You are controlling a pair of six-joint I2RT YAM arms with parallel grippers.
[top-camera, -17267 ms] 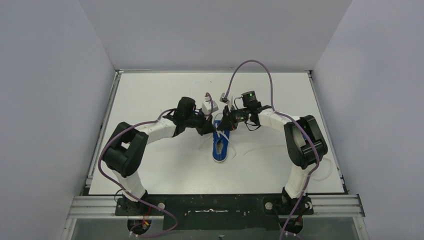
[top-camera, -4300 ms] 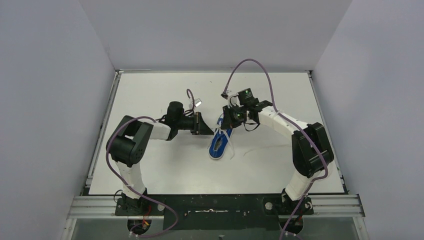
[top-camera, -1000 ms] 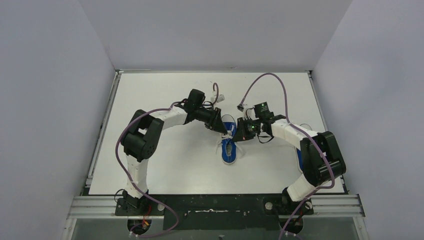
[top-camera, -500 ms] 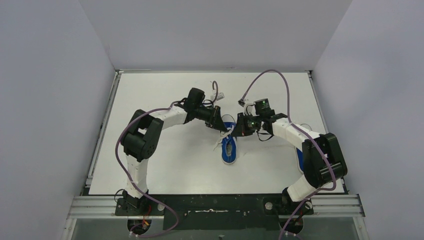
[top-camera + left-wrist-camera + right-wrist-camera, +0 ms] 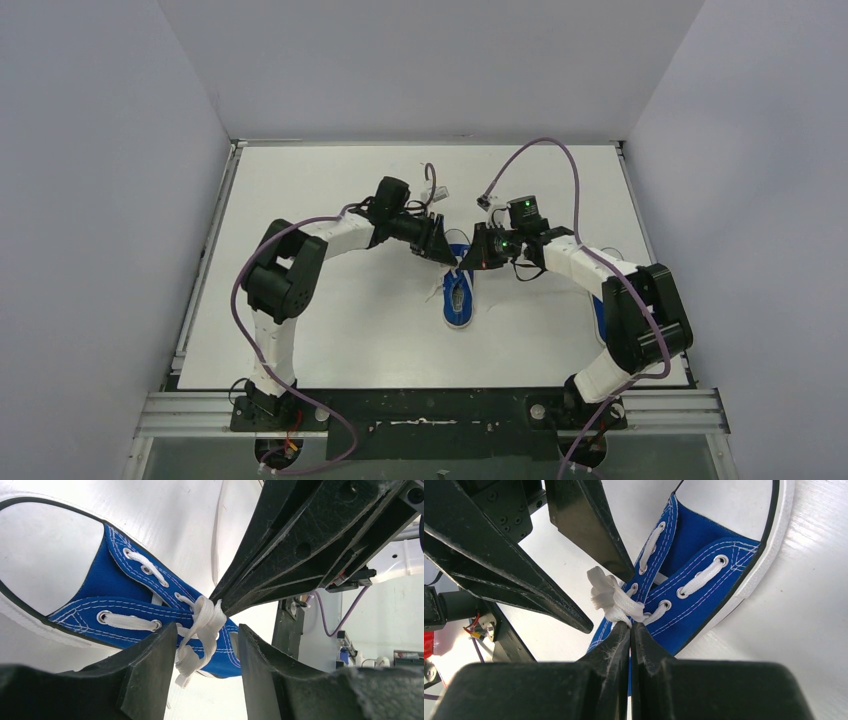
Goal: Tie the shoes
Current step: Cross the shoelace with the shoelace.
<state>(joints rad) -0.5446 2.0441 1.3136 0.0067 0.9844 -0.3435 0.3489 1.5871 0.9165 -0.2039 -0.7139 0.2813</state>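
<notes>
Shoe under inspection: one blue canvas sneaker (image 5: 459,302) is lying on its sole near the middle of the desk (image 5: 330,320), toe pointing away from the arm bases. Both arms are reaching in over its lacing from either side. The left gripper (image 5: 205,650) is standing spread, its fingers (image 5: 150,665) straddling the bunched white laces (image 5: 202,622) without closing on them. The right gripper (image 5: 630,630) is pressed together, pinching a strand of those laces just where it is leaving the bunch. A sliver of blue behind the right arm is probably the second shoe; it is mostly hidden.

Handling judgement: the sneaker is looking light and liable to slide or tip if a lace is pulled hard sideways. The canvas is appearing soft, the rubber toe cap (image 5: 42,555) stiff. The flat woven laces are limp and slip-prone; hold is best taken on a single strand close to the bunch, not at the eyelets.
</notes>
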